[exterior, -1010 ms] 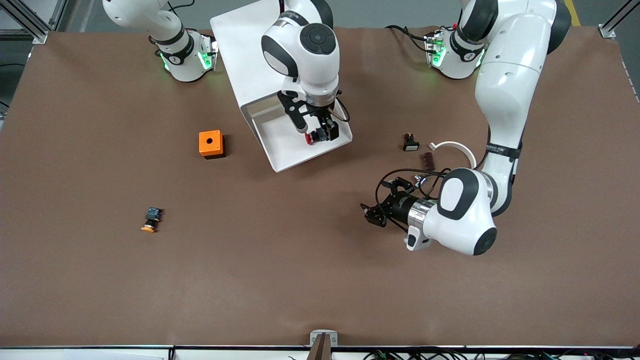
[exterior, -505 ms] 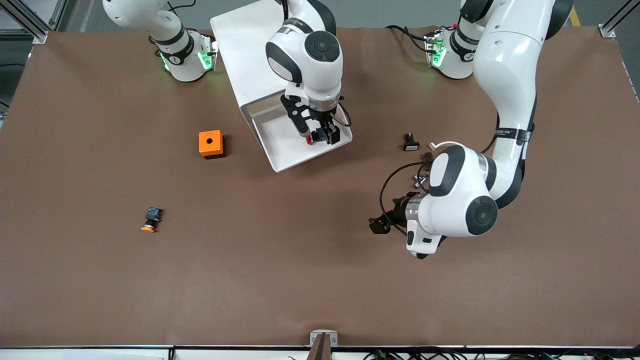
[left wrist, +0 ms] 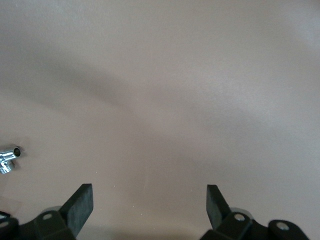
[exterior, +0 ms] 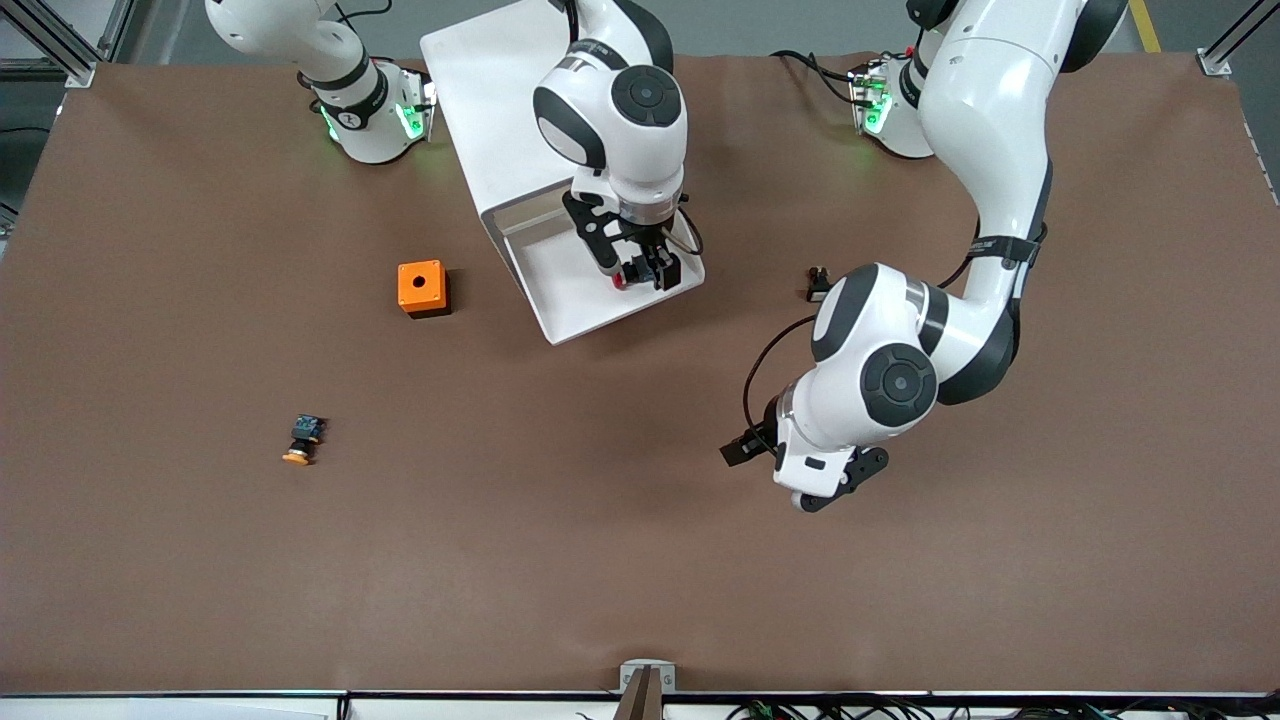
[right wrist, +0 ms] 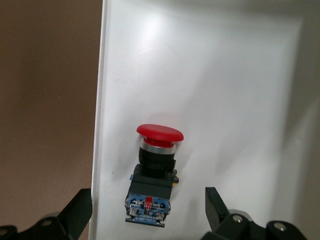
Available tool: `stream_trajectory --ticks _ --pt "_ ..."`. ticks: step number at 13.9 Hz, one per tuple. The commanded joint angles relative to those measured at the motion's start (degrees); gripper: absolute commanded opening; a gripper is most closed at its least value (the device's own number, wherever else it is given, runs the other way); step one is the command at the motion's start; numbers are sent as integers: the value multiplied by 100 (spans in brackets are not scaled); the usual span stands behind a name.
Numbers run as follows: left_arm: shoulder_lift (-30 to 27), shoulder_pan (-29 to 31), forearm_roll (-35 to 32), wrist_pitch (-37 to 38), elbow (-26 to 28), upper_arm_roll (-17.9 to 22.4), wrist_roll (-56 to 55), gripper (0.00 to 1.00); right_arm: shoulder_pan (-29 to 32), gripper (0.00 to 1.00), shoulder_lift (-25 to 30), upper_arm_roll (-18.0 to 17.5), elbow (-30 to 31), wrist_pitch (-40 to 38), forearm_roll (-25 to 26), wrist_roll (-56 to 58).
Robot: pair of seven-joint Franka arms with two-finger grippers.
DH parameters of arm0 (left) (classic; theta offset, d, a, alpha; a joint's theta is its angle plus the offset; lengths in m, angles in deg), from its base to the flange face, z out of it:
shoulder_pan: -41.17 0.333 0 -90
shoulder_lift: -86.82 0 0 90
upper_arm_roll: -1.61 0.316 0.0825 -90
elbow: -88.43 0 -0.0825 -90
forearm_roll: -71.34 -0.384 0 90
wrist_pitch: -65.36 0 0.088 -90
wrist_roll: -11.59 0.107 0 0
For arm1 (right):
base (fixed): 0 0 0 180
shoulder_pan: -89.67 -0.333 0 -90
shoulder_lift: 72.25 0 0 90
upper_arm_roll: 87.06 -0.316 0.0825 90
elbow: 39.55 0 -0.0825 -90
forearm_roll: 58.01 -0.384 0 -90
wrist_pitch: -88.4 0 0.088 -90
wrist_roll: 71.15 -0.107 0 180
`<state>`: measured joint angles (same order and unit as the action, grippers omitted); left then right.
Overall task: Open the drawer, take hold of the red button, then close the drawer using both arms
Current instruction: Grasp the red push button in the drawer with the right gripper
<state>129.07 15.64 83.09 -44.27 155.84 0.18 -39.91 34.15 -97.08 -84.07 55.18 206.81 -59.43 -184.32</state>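
Bench [exterior: 600,560]: brown matte cover.
Button [right wrist: 152,172]: red cap, black-and-blue body, lying in open drawer [exterior: 575,290].
Right hand [exterior: 632,268]: wide, straddling button.
Left hand [left wrist: 149,205]: wide, over bare bench.

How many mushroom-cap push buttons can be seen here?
2. The red button lies in the open drawer; the yellow-capped button lies on the table, nearer the camera, toward the right arm's end. Others may be hidden.

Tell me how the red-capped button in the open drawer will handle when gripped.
The red-capped button looks rigid, probably light. Lying on its side in the drawer, its round cap may let it roll. Its blocky body gives the right gripper flatter faces; the smooth floor may let it slide.
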Motion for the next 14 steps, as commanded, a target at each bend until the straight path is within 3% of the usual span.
stream_trajectory --ticks 1,7,14 --pt "-243 -58 -165 -172 149 47 -18 99 -117 100 -162 52 -148 -28 72 -144" --pt "-261 -58 -367 -182 175 38 -18 99 -117 99 -215 52 -183 -37 72 -144" --pt "-261 -75 -367 -199 202 38 -27 99 -117 85 -224 61 -191 -28 90 -126"
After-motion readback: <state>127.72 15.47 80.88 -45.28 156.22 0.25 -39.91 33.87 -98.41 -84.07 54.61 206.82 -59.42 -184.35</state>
